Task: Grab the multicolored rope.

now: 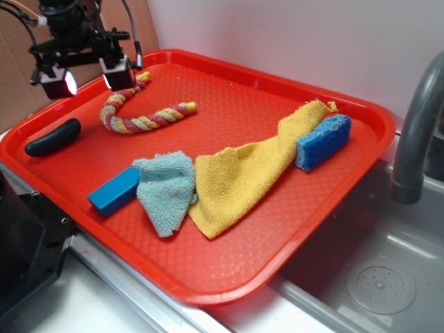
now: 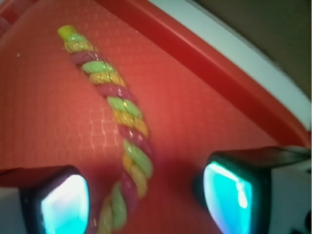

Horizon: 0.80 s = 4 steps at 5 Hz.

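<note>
1. The pincer (image 1: 90,76) hangs over the far left corner of the red tray (image 1: 277,90). Its jaws stand wide apart, with nothing held between them.
2. The rope (image 1: 142,119) lies flat on the tray in a hook shape. Its curved end is under the pincer, and its tail runs right toward the tray's middle.
3. In the wrist view the rope (image 2: 127,126) passes up between the two lit fingertips (image 2: 63,204), roughly centred in the gap. Neither pad touches it, as far as I can tell.
4. Judged from this, the approach is still under way. The grab itself is not yet made.
5. What is left: a little more descent to the strands, then closing on the rope and lifting.
6. Elsewhere, left to right: a black object (image 1: 53,137) near the left rim, a blue block (image 1: 113,191), a teal cloth (image 1: 165,189), a yellow cloth (image 1: 243,173) and a blue sponge (image 1: 323,141). All but the black object lie well apart from the pincer and should not hinder it.
7. The tray sits on the table beside a sink (image 1: 374,277) at the right.
</note>
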{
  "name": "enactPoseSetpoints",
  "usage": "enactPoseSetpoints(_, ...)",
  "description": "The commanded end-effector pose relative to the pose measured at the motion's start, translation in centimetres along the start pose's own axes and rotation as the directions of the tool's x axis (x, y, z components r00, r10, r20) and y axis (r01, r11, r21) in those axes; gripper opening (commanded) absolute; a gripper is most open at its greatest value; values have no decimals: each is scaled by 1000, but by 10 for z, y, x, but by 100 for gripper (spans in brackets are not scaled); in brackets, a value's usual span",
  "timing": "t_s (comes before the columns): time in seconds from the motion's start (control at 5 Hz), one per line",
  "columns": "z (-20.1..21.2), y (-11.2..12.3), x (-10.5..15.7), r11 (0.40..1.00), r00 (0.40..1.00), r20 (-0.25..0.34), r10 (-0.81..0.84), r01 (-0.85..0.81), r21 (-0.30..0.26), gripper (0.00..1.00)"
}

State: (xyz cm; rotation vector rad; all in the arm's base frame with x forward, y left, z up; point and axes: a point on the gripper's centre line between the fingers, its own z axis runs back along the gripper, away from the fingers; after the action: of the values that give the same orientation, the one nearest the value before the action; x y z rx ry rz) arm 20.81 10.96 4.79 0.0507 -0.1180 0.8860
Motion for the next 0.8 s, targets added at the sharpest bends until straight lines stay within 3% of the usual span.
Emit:
enactPoseSetpoints(0.0, 5, 10, 4, 1000, 1000, 27, 6, -6, -13, 100)
enactPoseSetpoints(0.2, 5, 10, 4, 1000, 1000, 27, 6, -6, -13, 100)
enactPoseSetpoints(0.4, -19, 12, 3, 998, 1000, 26, 16, -14, -68, 100)
enactPoseSetpoints(0.6, -48, 2, 5, 995, 997, 24, -73, 75, -72, 100)
